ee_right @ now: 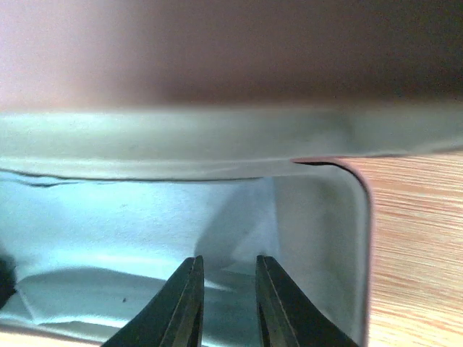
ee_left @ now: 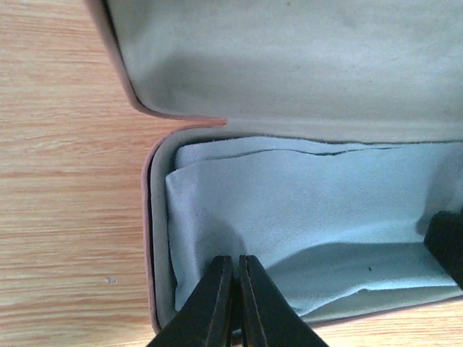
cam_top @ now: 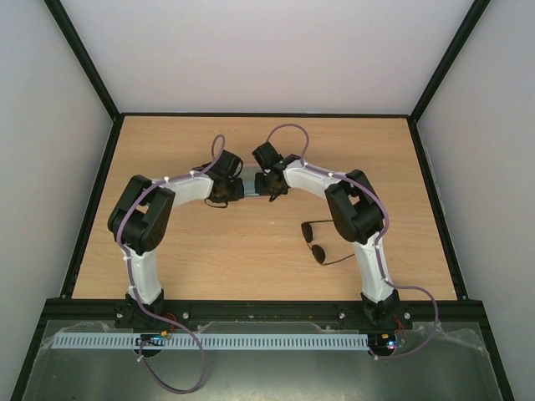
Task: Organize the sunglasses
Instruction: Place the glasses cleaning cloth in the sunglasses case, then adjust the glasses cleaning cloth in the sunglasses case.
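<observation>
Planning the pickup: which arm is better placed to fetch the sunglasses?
Right, probably. The sunglasses lie beside the right arm, and the right fingers stand apart at the case. The left fingers are shut at the case's other end, farther away.

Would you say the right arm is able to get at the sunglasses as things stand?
Probably yes, though awkwardly. The sunglasses lie uncovered on bare table beside the right arm's elbow; the right gripper is at the open case, so it must pull back and fold in.
</observation>
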{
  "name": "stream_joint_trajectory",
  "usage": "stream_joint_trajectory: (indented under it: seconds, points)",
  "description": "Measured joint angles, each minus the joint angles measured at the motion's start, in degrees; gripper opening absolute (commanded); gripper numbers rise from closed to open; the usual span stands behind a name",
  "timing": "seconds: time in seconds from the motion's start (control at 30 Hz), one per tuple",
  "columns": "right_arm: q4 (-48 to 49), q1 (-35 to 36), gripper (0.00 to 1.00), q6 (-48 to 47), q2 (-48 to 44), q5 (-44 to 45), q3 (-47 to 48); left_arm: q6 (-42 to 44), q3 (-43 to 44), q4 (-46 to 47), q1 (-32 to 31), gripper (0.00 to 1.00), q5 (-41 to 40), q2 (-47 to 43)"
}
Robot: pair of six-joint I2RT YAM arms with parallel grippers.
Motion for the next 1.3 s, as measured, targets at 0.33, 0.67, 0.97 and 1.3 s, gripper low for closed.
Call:
stream_joint_trajectory:
  seconds: [0.33, 0.67, 0.97, 1.3]
  points:
    - [-0.85, -0.22, 0.25, -0.74, -2.40, 4.04, -3.13, -0.50, -1.86, -1.97, 0.39, 0.13, 0.48, -3.23]
    - [-1.29, -0.87, 0.33, -1.42, -8.39, -1.16, -5.25, -1.27, 1.36, -6.82, 0.87, 0.19, 2.54, -7.54]
    - [0.59, -0.42, 0.29, 0.07, -3.56, -13.53, 1.70, -2.64, 1.40, -5.95, 0.17, 0.14, 5.03, -7.58]
    - [2.95, 1.25, 0.24, 0.90, 1.40, -17.81, 3.04, -4.63, 1.31, -3.17, -1.22, 0.10, 5.49, -5.25]
